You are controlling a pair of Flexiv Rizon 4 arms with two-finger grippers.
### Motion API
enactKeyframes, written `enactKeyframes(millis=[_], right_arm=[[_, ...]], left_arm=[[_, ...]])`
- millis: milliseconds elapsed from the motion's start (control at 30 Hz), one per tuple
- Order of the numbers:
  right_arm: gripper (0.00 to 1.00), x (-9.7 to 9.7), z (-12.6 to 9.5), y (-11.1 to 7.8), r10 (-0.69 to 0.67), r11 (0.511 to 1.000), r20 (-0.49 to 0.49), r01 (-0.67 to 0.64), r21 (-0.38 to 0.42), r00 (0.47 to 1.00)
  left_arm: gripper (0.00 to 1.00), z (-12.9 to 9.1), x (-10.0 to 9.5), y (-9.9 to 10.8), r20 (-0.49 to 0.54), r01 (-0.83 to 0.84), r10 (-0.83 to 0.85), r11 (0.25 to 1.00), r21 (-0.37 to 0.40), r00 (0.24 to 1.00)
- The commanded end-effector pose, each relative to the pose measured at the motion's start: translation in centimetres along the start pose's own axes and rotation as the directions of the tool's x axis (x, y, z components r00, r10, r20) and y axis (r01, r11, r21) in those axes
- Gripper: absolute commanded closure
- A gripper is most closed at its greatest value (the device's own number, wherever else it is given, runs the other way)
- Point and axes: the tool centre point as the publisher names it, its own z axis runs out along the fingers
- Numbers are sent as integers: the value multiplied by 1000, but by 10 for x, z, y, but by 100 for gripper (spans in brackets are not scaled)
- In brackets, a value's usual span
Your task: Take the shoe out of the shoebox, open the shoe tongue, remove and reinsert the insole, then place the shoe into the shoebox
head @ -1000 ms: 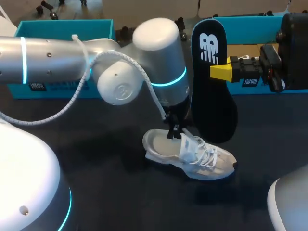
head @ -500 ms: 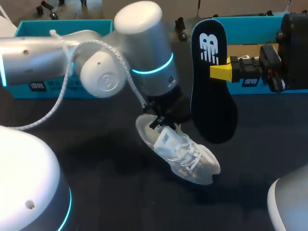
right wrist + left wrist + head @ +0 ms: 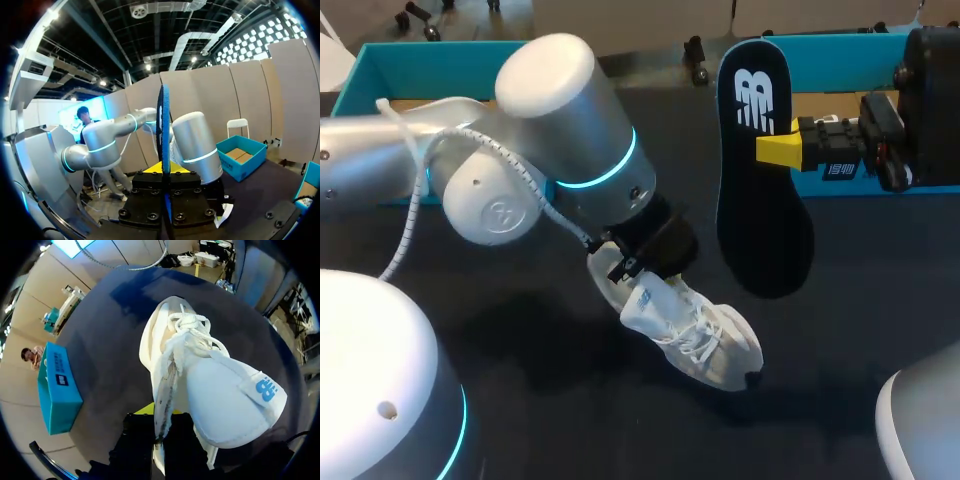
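- Left teal box [image 3: 380,70]: stands at the far left edge of the dark surface [image 3: 550,400], behind the left arm. No shoe shows inside it. Whether it is the shoebox base or the lid cannot be told.
- Left tool [image 3: 642,258]: its fingers are clamped together on the side wall of the shoe's collar. In the left wrist view the collar wall runs down between the two fingers.
- White sneaker [image 3: 692,335]: out of the box and near the middle of the surface. It is tilted, with the heel raised by the left tool and the toe pointing down toward the near right. Whether the toe touches the surface cannot be told. The tongue [image 3: 235,405] stands away from the laces, so the opening appears exposed.
- Black insole [image 3: 760,170]: out of the sneaker and held upright in the air, above and to the right of it, not touching it.
- Right tool [image 3: 782,150]: clamped on the insole near mid-length. In the right wrist view the insole stands edge-on between the fingers.
- Right teal box [image 3: 850,60]: stands at the far right edge, behind the right tool.
- Progress (judgement): shoe removal, tongue opening and insole removal appear complete, roughly the halfway point.
- Steps left: reinsert the insole through the collar opening, then place the sneaker into the shoebox.
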Motion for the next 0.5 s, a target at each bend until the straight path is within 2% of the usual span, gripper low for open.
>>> enactKeyframes(millis=[33,67,167,233,367,500], right_arm=[[100,-4,3,3,1,1000,-5,-1,5,1000],[100,-4,3,3,1,1000,-5,-1,5,1000],[100,-4,3,3,1,1000,-5,-1,5,1000],[100,-4,3,3,1,1000,-5,-1,5,1000],[100,-4,3,3,1,1000,-5,-1,5,1000],[100,-4,3,3,1,1000,-5,-1,5,1000]], left_arm=[[100,-11,-1,5,-66,-212,220,971,111,973],[100,-12,-3,5,-83,-237,245,967,96,966],[100,-10,-4,5,-118,-369,382,922,117,917],[100,-11,0,3,-130,-440,456,888,135,880],[100,-13,8,0,-108,-586,597,802,113,795],[100,-13,21,-7,-107,-663,668,744,84,736]])
